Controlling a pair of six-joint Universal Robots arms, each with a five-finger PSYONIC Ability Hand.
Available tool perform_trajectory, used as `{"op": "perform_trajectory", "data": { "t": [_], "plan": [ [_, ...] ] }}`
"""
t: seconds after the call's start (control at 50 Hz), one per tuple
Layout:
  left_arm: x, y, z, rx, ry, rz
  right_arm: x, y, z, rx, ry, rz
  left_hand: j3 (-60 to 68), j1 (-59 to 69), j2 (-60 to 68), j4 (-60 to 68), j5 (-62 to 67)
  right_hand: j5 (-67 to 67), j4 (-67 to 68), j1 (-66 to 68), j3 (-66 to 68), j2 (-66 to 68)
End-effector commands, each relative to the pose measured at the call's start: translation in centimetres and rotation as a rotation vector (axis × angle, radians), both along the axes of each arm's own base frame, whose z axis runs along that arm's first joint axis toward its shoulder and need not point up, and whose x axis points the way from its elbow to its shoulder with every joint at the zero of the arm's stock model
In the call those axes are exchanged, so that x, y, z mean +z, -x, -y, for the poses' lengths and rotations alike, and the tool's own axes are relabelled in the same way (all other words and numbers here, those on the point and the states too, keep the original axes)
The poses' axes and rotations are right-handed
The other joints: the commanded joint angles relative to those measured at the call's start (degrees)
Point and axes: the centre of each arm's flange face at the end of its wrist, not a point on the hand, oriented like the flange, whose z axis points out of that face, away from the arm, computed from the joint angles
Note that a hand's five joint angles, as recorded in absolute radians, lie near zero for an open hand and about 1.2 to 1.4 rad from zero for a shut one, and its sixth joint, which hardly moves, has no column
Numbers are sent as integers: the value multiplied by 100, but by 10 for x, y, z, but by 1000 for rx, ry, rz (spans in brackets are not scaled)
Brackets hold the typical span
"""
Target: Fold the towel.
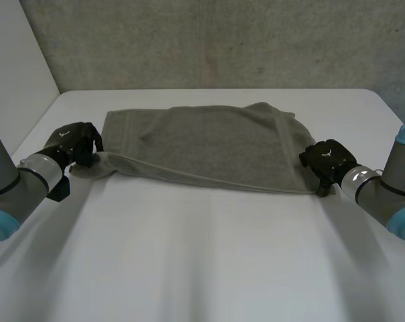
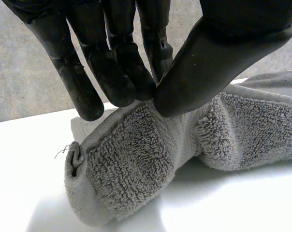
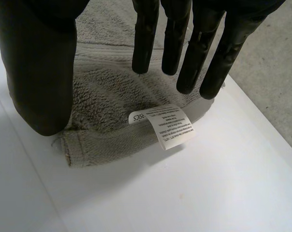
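Grey towel (image 1: 209, 144) lies with its long axis side to side on the desk's (image 1: 202, 261) far half. Left hand (image 1: 74, 142) pinches its near-left corner. Right hand (image 1: 326, 161), fingers straight and apart, is over the near-right corner.

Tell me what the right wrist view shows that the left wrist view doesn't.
Right wrist view alone: a white care label at a flat corner of the towel, just past the straight fingers of the right hand. Left wrist view alone: the left hand pinching a bunched-up corner between thumb and fingers. Both: the grey terry towel lying on the white table.
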Motion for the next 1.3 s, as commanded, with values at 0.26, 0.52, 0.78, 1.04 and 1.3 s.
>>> {"op": "perform_trajectory", "data": {
  "t": [0.26,0.52,0.78,1.04,1.3],
  "plan": [
    [0,-1,0,1,-4,0,0,0,-1,3,-15,4,264,802,302,189,510,4820,4795,4776,4789,4822],
    [6,1,-5,-4,-4,-3,48,6,5,-66,-16,183,264,802,302,189,510,4820,4795,4776,4789,4822],
    [77,2,-47,-25,37,-9,160,45,-22,-94,85,234,264,802,302,189,510,4820,4795,4776,4789,4822],
    [126,-4,-106,-37,158,-15,208,80,-63,-70,106,258,264,802,302,189,510,4820,4795,4776,4789,4822],
    [93,6,-59,-94,118,-12,179,81,-24,-33,86,240,264,802,302,189,510,4820,4795,4776,4789,4822]
  ]
}}
